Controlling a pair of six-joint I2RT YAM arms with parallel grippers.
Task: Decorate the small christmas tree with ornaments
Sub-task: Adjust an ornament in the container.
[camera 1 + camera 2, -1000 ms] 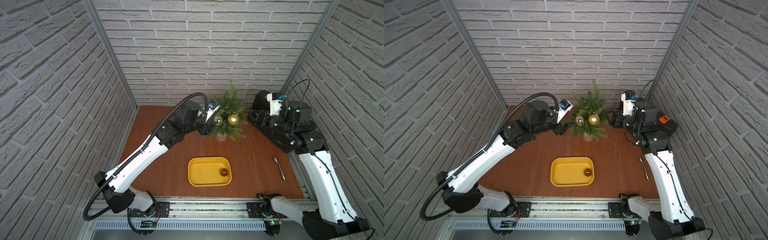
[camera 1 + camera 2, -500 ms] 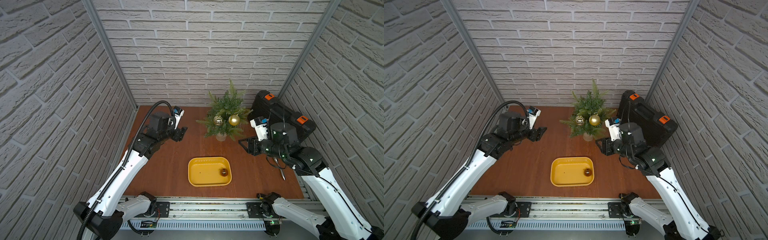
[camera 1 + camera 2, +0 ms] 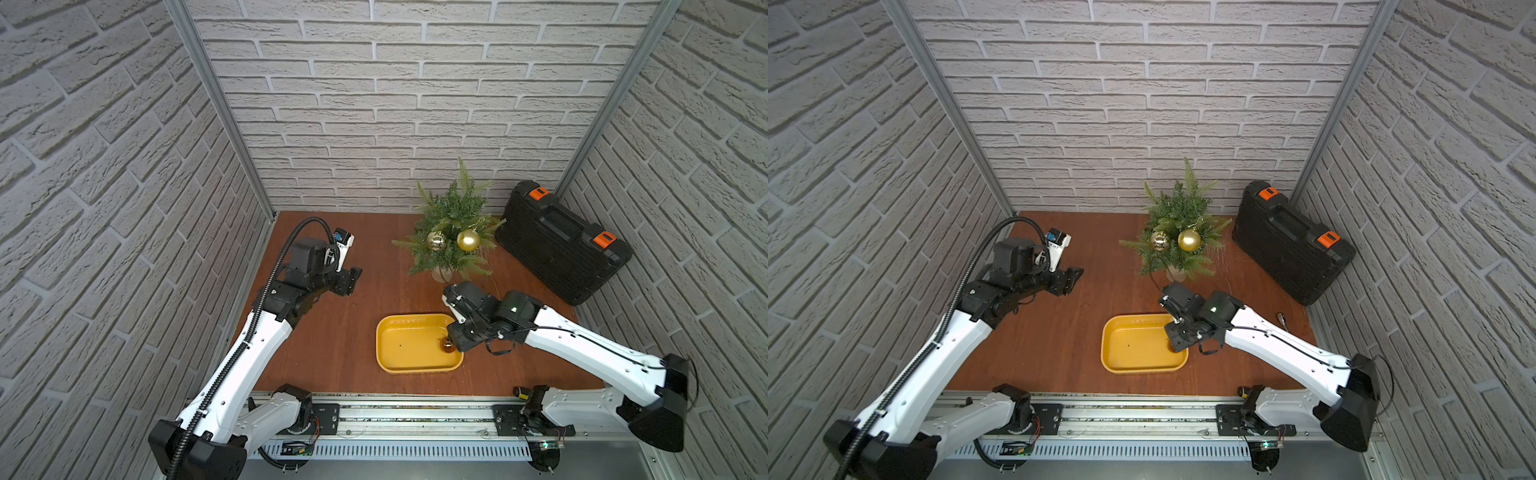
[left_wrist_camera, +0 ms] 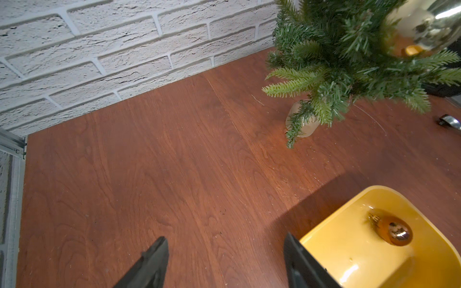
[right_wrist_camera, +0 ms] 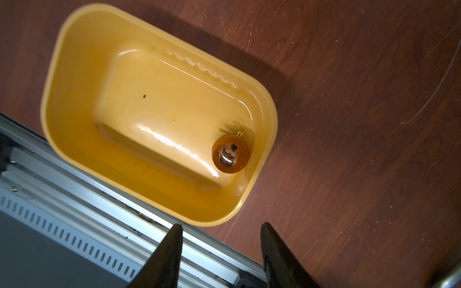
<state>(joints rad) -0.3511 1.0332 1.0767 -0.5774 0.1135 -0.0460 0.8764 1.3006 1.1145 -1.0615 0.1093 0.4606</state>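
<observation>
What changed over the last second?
Both arms left the small christmas tree. The left gripper pulled back toward its own side, open and empty. The right gripper swung down over the yellow tray, open above the bronze bauble, not gripping it. Unchanged: mirror gold bauble and satin gold bauble on the tree, bronze bauble in the tray, black case.

The small christmas tree (image 3: 451,216) stood at the back of the tabletop (image 3: 353,332), a left ornament (image 3: 436,241) and a right ornament (image 3: 468,240) hanging side by side on its front. A case (image 3: 557,245) lay just right of it. A tray (image 3: 380,345) sat before the tree, with a third ornament (image 5: 230,154) in its right end.
</observation>
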